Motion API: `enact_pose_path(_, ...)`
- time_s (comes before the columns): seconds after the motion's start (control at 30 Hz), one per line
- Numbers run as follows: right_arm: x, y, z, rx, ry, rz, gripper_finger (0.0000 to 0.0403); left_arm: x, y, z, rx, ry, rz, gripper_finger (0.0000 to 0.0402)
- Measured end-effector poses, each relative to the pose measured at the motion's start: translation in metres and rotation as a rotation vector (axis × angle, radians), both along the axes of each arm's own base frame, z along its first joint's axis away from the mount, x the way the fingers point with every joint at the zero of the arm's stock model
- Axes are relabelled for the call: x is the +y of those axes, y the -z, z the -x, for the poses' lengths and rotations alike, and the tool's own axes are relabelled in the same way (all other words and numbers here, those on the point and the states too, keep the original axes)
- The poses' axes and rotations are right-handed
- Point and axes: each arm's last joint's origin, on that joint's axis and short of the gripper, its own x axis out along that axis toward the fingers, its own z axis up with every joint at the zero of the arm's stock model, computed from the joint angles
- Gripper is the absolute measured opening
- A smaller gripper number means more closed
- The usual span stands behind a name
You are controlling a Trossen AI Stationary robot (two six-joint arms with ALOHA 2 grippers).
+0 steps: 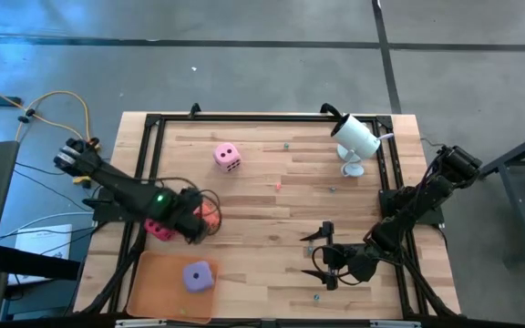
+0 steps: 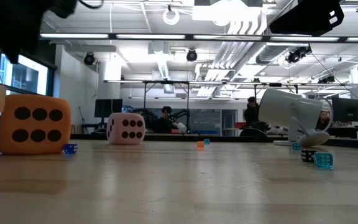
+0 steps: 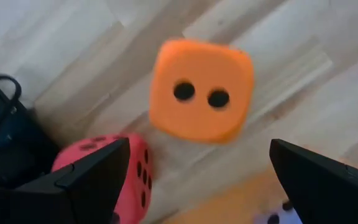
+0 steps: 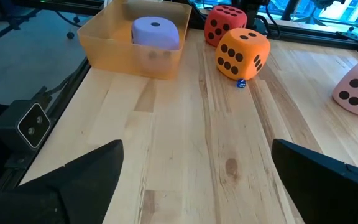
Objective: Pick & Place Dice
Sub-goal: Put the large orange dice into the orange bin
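Note:
The orange die (image 1: 211,215) (image 3: 201,90) rests flat on the table, two pips up in the left wrist view. My left gripper (image 1: 197,219) (image 3: 199,146) hovers above it, open wide, touching nothing. The magenta die (image 1: 160,229) (image 3: 114,168) sits on the table beside the orange one. The light pink die (image 1: 227,157) (image 2: 126,129) stands farther back. The purple die (image 1: 199,276) (image 4: 156,31) lies inside the orange tray (image 1: 153,282) (image 4: 114,46) at the near left. My right gripper (image 1: 322,257) waits open, well above the near right of the table.
A white camera-like device (image 1: 355,138) (image 2: 291,112) stands at the far right. Tiny coloured dice (image 2: 323,160) (image 4: 242,83) are scattered on the wood. A black frame rail (image 1: 149,155) borders the table. Bare wood lies in the table's middle.

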Motion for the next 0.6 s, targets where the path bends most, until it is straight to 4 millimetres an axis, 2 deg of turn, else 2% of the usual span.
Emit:
enact_pose_path(0.27, 0.0, 0.0, 0.0, 0.0, -0.001, 0.0, 0.0398, 0.028, 0.001, -0.011, 0.018, -0.013, -0.017, 0.0375)
enact_pose_path(0.5, 0.0, 0.0, 0.0, 0.005, -0.002, 0.003, 0.0398, 0.026, 0.005, -0.019, 0.045, 0.148, 0.073, 0.0375)
enact_pose_path(0.6, 0.0, 0.0, 0.0, 0.005, -0.002, 0.001, 0.0398, 0.026, 0.007, -0.019, 0.055, 0.147, 0.068, 0.0375)
